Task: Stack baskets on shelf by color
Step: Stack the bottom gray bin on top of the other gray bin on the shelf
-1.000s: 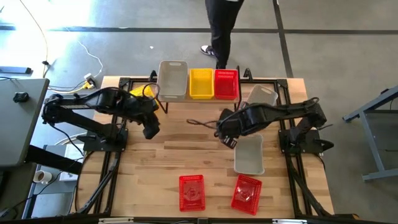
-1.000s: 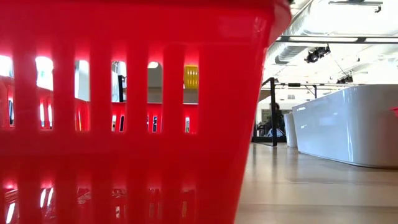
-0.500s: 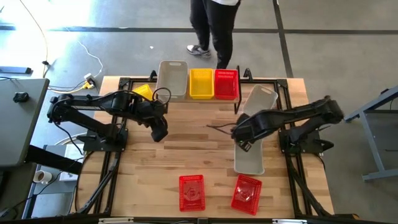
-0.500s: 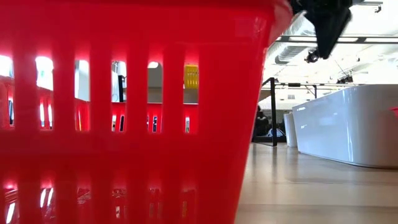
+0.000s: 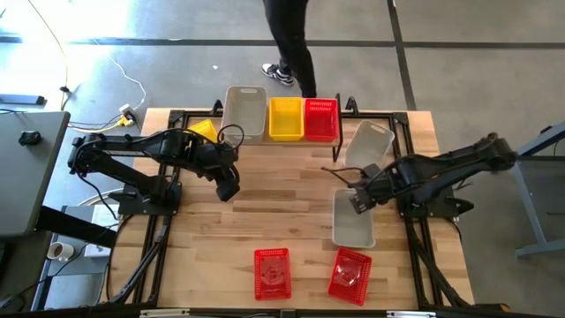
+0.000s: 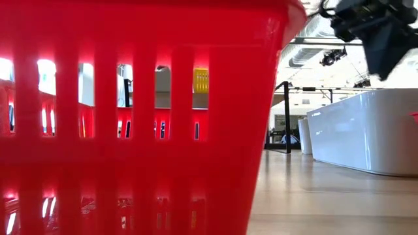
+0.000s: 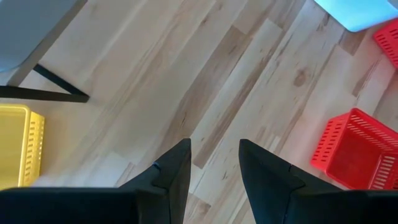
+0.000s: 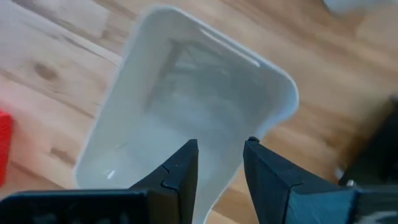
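Note:
On the shelf (image 5: 267, 141) at the table's far edge stand a grey basket (image 5: 245, 112), a yellow basket (image 5: 285, 117) and a red basket (image 5: 321, 119), side by side. A second grey basket (image 5: 368, 144) lies askew at the right. A third grey basket (image 5: 353, 221) (image 8: 186, 112) rests on its bottom on the table, and my right gripper (image 5: 360, 201) (image 8: 221, 165) hangs open over its far end, pointing down. My left gripper (image 5: 228, 188) (image 7: 214, 168) is open above bare wood left of centre. Two red baskets (image 5: 272, 272) (image 5: 350, 274) sit near the front edge.
A yellow basket (image 5: 203, 130) (image 7: 18, 146) lies on the table by the shelf's left end, partly under my left arm. In the low view a red basket (image 6: 144, 117) fills most of the picture. A person (image 5: 287, 35) stands beyond the far edge.
My right gripper has swung from the table's middle toward the right and near edges, sinking and rolling about its own axis, and now hangs over the grey basket. My left gripper has shifted slightly toward the table's middle, then kept still. The person has stepped left.

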Tool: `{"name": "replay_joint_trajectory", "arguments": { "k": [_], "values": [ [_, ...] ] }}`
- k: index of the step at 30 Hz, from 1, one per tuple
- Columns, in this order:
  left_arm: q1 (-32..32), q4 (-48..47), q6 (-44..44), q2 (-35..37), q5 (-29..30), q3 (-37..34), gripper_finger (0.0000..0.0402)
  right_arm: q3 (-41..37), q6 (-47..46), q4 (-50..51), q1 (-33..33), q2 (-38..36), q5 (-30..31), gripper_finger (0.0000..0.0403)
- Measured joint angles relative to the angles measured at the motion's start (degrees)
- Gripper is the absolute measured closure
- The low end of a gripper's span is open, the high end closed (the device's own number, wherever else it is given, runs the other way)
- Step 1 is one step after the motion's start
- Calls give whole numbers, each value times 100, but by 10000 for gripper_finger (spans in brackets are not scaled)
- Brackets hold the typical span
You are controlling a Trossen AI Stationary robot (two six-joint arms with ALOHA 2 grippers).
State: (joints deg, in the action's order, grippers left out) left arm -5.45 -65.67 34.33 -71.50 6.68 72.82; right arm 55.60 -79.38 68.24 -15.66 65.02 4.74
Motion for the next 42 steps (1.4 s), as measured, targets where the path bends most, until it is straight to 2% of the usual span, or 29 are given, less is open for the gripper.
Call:
{"name": "replay_joint_trajectory", "arguments": {
  "k": [6, 13, 21, 24, 30, 42],
  "values": [
    [0, 0, 1, 0, -2, 0, 277, -592, -968, -233, -421, -53, -183, 289],
    [0, -2, 1, 0, -4, 0, 277, -1413, -1870, -1017, -706, -53, -194, 289],
    [0, -2, 0, 0, -4, 0, 277, -2508, -2312, -2387, -771, -51, -180, 289],
    [0, 0, 0, 0, -4, 0, 277, -2741, -2430, -2853, -769, -51, -180, 307],
    [0, 0, -10, 2, 0, 0, 277, -2799, -2562, -2969, -769, -49, 102, 393],
    [-2, 5, -213, 2, 387, 0, 277, -2350, -3025, -2882, -708, -47, 1072, 402]
  ]
}}
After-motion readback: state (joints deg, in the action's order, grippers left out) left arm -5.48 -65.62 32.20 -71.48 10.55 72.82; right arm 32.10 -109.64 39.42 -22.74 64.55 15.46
